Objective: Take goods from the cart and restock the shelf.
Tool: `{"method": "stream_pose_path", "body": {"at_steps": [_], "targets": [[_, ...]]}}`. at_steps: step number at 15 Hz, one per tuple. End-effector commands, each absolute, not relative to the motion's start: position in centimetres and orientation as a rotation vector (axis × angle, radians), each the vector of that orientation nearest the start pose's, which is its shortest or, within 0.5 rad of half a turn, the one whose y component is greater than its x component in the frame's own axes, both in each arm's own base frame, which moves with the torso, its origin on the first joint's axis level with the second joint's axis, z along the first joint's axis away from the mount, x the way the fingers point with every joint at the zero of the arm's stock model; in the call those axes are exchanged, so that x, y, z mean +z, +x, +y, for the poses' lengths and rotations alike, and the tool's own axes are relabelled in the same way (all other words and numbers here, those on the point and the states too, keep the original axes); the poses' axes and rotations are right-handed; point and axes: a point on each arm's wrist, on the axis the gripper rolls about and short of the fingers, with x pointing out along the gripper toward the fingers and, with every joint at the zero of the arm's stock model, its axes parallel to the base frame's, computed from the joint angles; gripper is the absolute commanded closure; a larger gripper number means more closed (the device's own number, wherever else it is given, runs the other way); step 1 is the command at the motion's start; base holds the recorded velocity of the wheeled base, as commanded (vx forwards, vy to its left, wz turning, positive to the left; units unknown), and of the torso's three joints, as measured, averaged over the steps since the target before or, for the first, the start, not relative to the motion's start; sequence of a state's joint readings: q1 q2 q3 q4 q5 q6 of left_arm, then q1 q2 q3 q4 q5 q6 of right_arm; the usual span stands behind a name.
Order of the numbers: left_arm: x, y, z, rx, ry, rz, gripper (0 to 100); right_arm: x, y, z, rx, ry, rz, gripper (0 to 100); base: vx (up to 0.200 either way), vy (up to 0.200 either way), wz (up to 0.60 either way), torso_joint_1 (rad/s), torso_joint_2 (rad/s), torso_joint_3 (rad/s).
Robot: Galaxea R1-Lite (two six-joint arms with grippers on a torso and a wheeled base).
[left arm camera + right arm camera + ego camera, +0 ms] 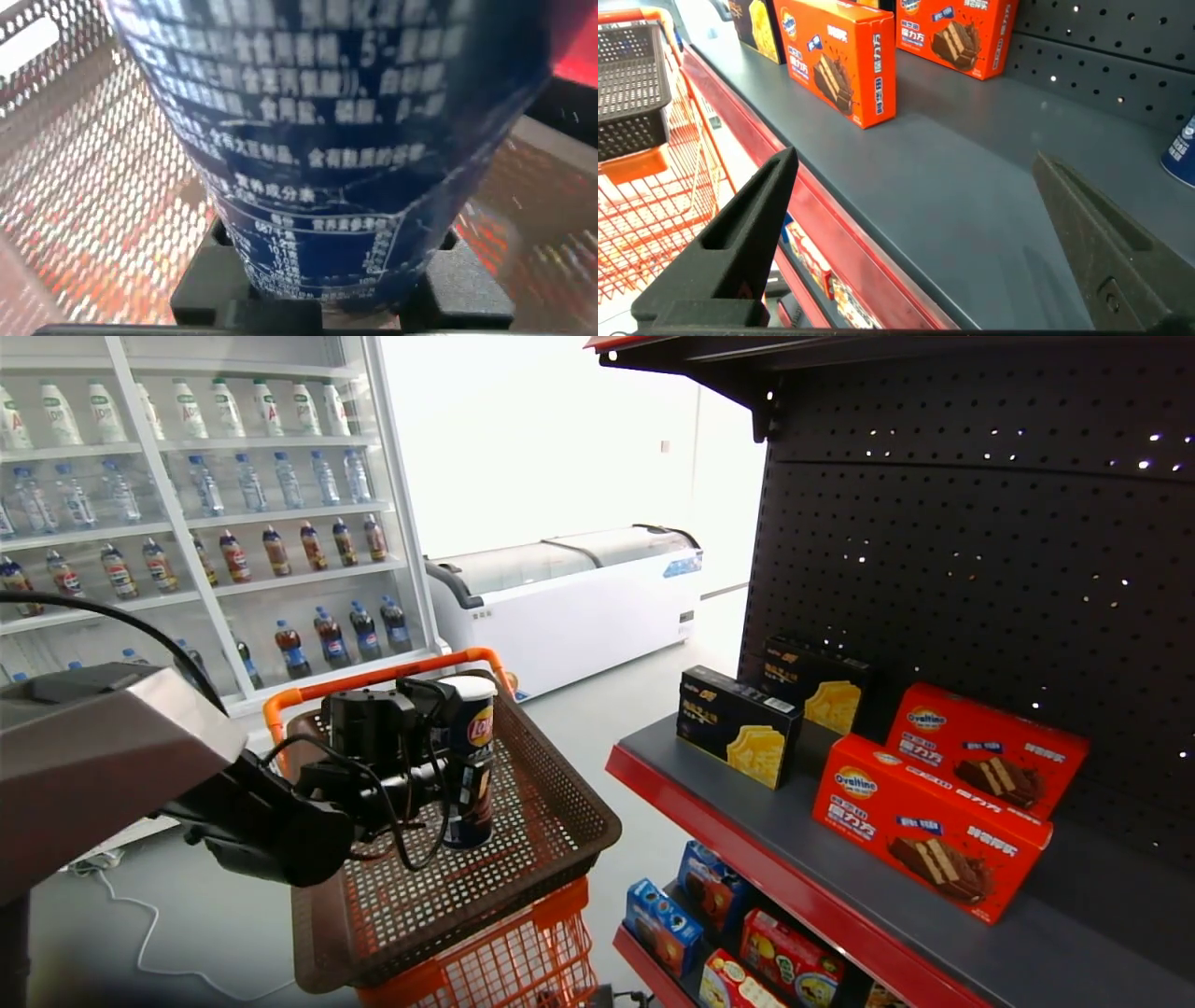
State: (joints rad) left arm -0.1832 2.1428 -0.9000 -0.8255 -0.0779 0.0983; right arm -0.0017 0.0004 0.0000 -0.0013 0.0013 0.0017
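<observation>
While the chips can (470, 747) stands upright in the left gripper (443, 789), white lid on top and long axis vertical, it is inside the brown mesh basket (579, 803) on the orange cart (523, 961). The grey shelf board (747, 821) it is meant for lies well apart, off to the robot's right. I judge that the coming move turns on this gap: the can has to clear the basket's rim and cross to the board, staying upright.

From the left wrist, the black fingers (210, 280) press against both sides of the can's dark blue body (336, 140), so the grasp looks firm. Whether its base touches the mesh floor I cannot tell.

The right gripper (915, 252) is nearer the shelf, hanging at the board's front edge with its jaws spread wide and nothing between them. Orange-red boxes (842, 65) stand farther along, and bare grey board (971, 187) lies just beyond the gripper. Black boxes (738, 723) stand at the shelf's far end.
</observation>
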Motion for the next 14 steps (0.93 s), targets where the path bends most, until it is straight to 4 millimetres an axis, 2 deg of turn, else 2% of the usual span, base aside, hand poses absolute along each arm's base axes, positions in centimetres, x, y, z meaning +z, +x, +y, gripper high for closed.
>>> {"method": "stream_pose_path", "body": {"at_steps": [1,4,7,10,13,14], "targets": [[14.3,35.3,-6.8,-0.302,0.105,0.350,100,7.6,-2.3,0.0,0.000,0.002,-0.002,0,0.000,0.000,0.00,0.000,0.00,0.000],[17.8,32.5,-6.4,-0.374,0.089,0.334,100,7.6,-2.3,0.0,0.000,0.002,-0.002,0,0.000,0.000,0.00,0.000,0.00,0.000],[21.5,28.7,-5.9,-0.483,0.070,0.276,100,7.6,-2.3,0.0,0.000,0.002,-0.002,0,0.000,0.000,0.00,0.000,0.00,0.000],[22.4,24.5,-6.4,-0.534,0.024,0.251,100,7.6,-2.3,0.0,0.000,0.002,-0.002,0,0.000,0.000,0.00,0.000,0.00,0.000],[21.1,22.3,-5.9,-0.539,0.079,0.221,100,7.6,-2.3,0.0,0.000,0.002,-0.002,0,0.000,0.000,0.00,0.000,0.00,0.000],[21.3,22.0,-5.8,-0.538,0.073,0.213,100,7.6,-2.3,0.0,0.000,0.002,-0.002,0,0.000,0.000,0.00,0.000,0.00,0.000]]}}
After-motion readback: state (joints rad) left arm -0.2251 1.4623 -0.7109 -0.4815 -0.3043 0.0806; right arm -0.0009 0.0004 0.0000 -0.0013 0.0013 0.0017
